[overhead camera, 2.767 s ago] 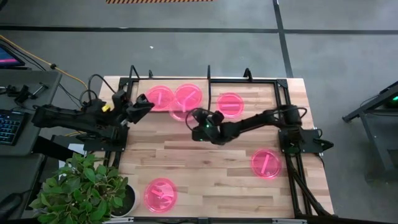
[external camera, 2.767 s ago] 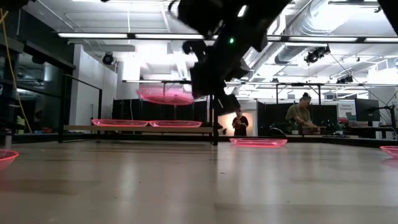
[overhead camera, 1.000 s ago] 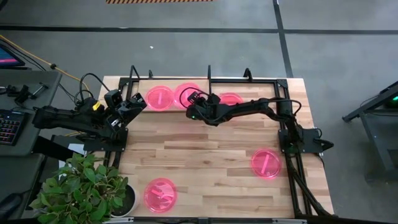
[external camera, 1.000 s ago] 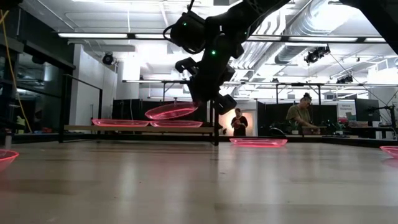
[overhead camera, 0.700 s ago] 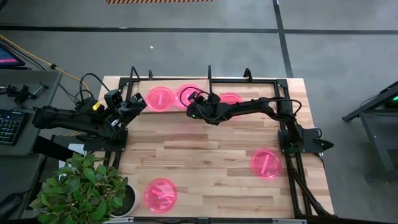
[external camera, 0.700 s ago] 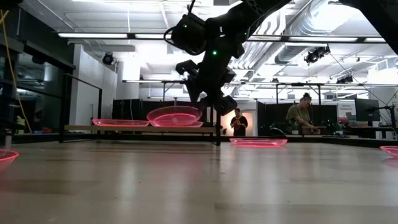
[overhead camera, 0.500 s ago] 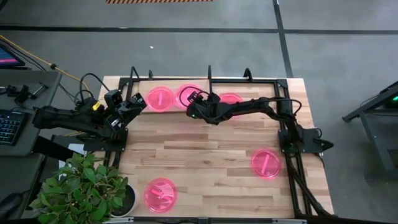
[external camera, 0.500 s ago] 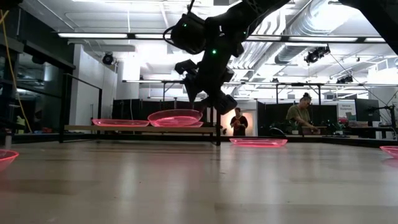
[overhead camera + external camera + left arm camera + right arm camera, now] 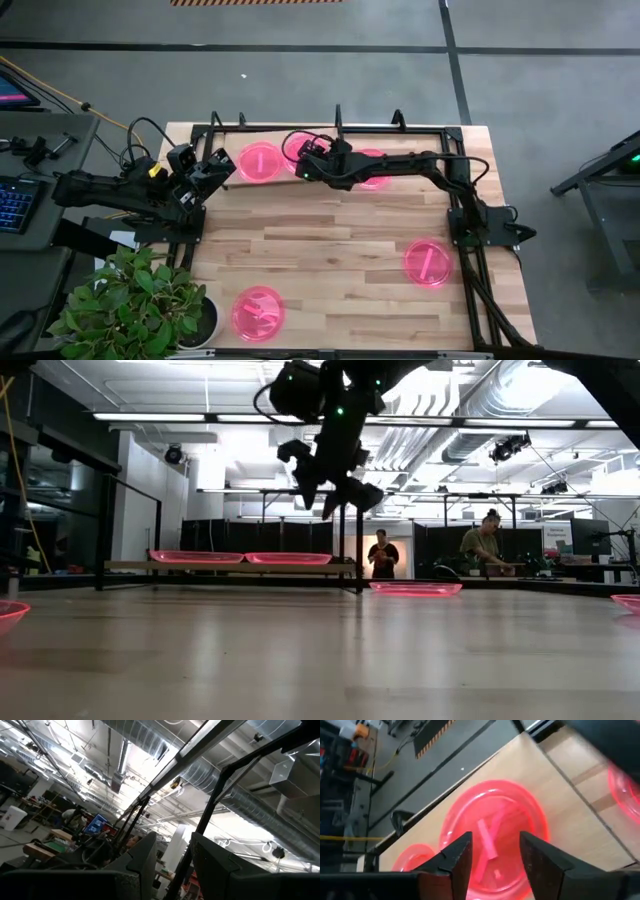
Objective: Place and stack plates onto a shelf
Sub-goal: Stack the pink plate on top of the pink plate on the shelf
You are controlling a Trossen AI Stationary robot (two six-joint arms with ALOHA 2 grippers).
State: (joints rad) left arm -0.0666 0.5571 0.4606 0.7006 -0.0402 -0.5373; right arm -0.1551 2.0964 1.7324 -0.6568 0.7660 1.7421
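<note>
left edge: a keyboard (image 9: 14, 203) and desk sit at the far left of the high view, with a potted plant (image 9: 135, 300) at the lower left corner of the table (image 9: 340, 270).
left gripper: the left gripper (image 9: 222, 168) waits at the upper left of the table, just left of the shelf, raised and pointing up toward the ceiling in its wrist view; its fingers (image 9: 145, 857) stand a little apart with nothing between them.
shelf: the shelf (image 9: 275, 181) lies along the top edge of the table, left of centre in the high view; in the low view it is a thin board (image 9: 225, 567) on black posts, left of middle.
plates on shelf: one plate (image 9: 258, 160) lies flat on the left half of the shelf. the stacked plate (image 9: 495, 837) lies on the right half, mostly hidden under the right arm in the high view; the right wrist view shows it lying flat on another plate. in the low view both sit level, side by side (image 9: 190, 557) (image 9: 288, 558).
right gripper: the right gripper (image 9: 303, 160) hangs above the right half of the shelf, clear of the plate; its fingers (image 9: 457, 855) are spread and released, grasping nothing. in the low view it hangs well above the board (image 9: 335, 495).
other plates: one plate (image 9: 372, 166) lies on the table just right of the shelf, partly under the right arm; another (image 9: 428, 262) at the right middle; another (image 9: 258, 312) at the lower left near the plant.
background: two people (image 9: 381, 555) stand far back in the room in the low view.
</note>
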